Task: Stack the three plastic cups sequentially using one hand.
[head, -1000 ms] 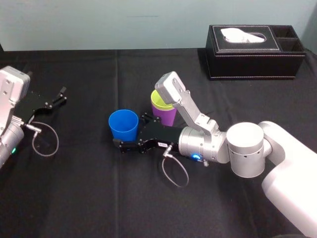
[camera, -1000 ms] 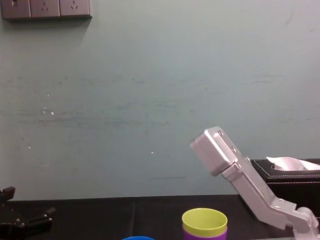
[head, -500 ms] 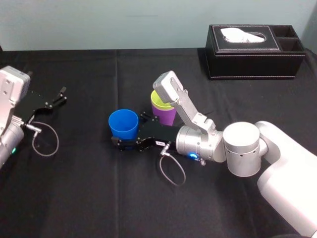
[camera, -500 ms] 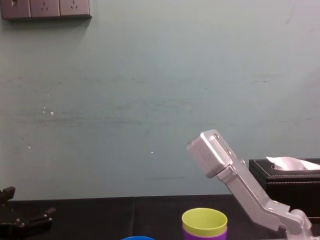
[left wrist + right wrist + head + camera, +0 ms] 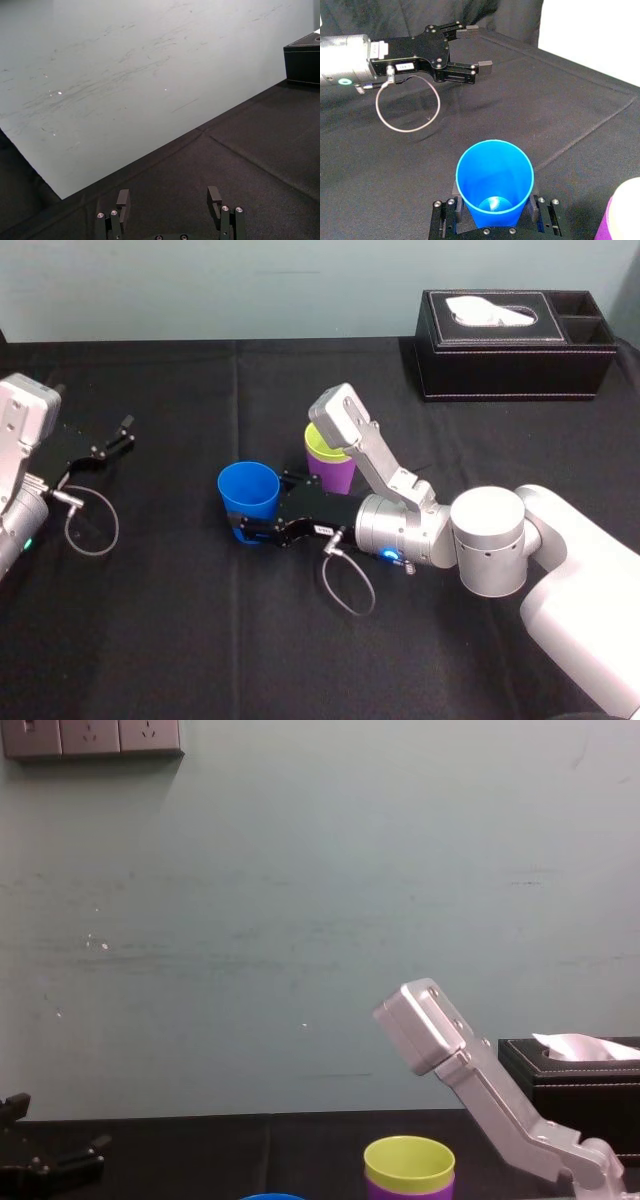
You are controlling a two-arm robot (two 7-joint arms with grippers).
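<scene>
Grip is on the blue cup [image 5: 248,492]: your right hand [image 5: 243,528] lies low on the bench [image 5: 180,640] near the middle, reaching leftward, with one black finger on each side of the cup's lower wall. In the right wrist view the hand [image 5: 496,202] has both fingers up against the tapered sides just above the base, clamped on the cup, which stands upright with its mouth open to the camera. You can see the inside of the blue cup [image 5: 495,180] right down to its bottom.

Just to the right and a little farther back stands the purple cup [image 5: 335,475], upright, with the yellow-green cup [image 5: 325,443] nested inside it so that only the bright rim sticks out above. The chest view shows that pair from the side: yellow-green cup [image 5: 408,1163] on top, purple cup [image 5: 400,1188] below. The blue cup is near this pair but apart from it.

Your left hand [image 5: 122,433] rests idle at the far left of the bench, its fingers spread apart, as its own wrist view confirms [image 5: 168,200].

At the far right corner sits the black tissue box [image 5: 510,345].
</scene>
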